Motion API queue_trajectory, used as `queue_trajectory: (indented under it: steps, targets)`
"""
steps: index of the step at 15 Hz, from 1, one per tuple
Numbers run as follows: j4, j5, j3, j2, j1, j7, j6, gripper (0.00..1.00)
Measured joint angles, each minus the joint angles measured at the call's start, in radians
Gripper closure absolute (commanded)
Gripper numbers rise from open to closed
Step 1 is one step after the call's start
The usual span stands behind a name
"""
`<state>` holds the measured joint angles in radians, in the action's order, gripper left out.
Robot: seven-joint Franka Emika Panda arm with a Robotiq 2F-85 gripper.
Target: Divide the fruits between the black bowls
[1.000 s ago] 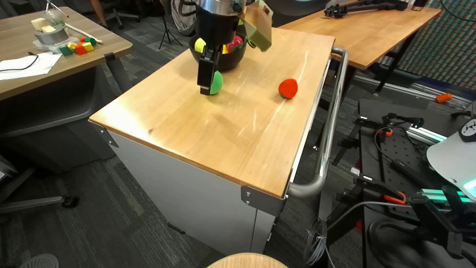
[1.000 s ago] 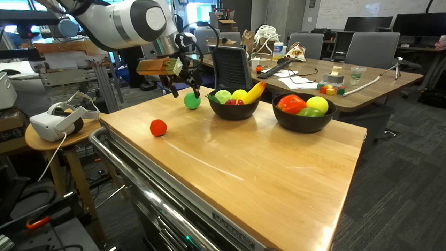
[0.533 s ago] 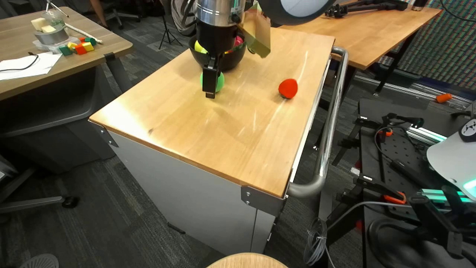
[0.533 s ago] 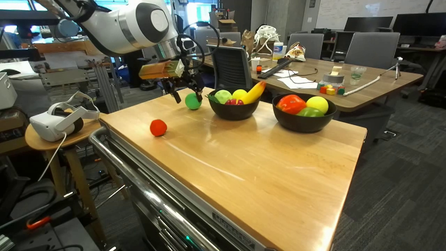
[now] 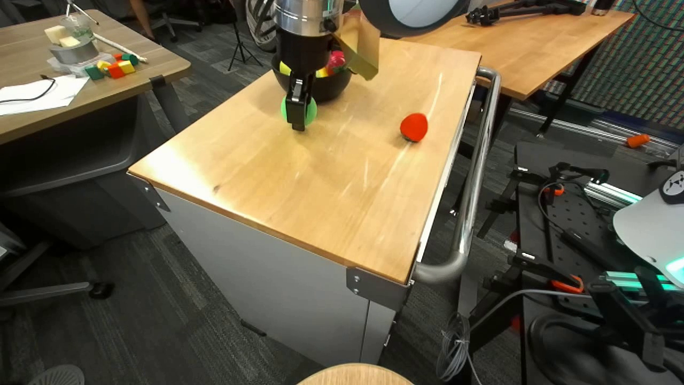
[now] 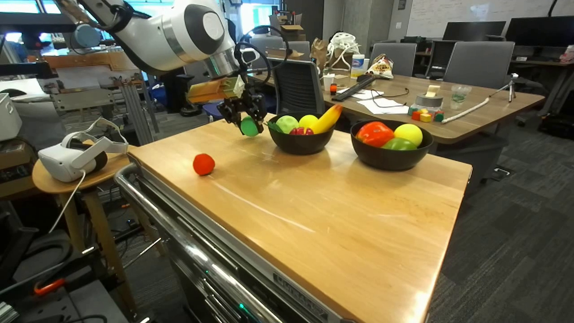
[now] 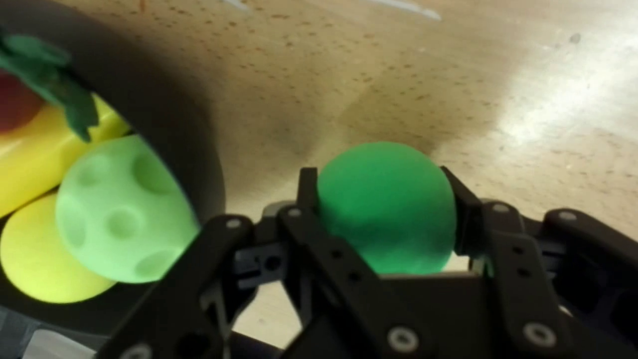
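Note:
A green ball sits between both fingers of my gripper, which is shut on it; pads touch its two sides. In an exterior view the ball is low by the tabletop; whether it touches the wood I cannot tell. Just beside it stands a black bowl with a banana, a pale green apple, a yellow fruit and red pieces. Another black bowl holds a red-orange fruit, a yellow-green one and a green one. A red fruit lies loose on the table.
The wooden tabletop carries everything, with a steel rail along one side. An orange and green box is fixed by the wrist. A stool with a white headset stands near one corner. A long table is beyond the bowls.
The jaws were apart around the ball and have come together on it. Before that my gripper moved down. The ball has shifted slightly with the gripper. The red fruit and bowls stayed put.

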<state>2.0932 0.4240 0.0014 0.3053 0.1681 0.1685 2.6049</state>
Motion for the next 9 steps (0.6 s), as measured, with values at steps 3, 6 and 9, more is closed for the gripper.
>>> queue_trajectory:
  steps: [3, 6, 9]
  targets:
    - [-0.044, 0.042, -0.018, -0.009, 0.001, 0.001, 0.005, 0.7]
    - [-0.1, 0.143, -0.088, -0.068, -0.009, 0.003, 0.016, 0.7]
    - [-0.158, 0.21, -0.153, -0.131, -0.062, 0.021, 0.014, 0.7]
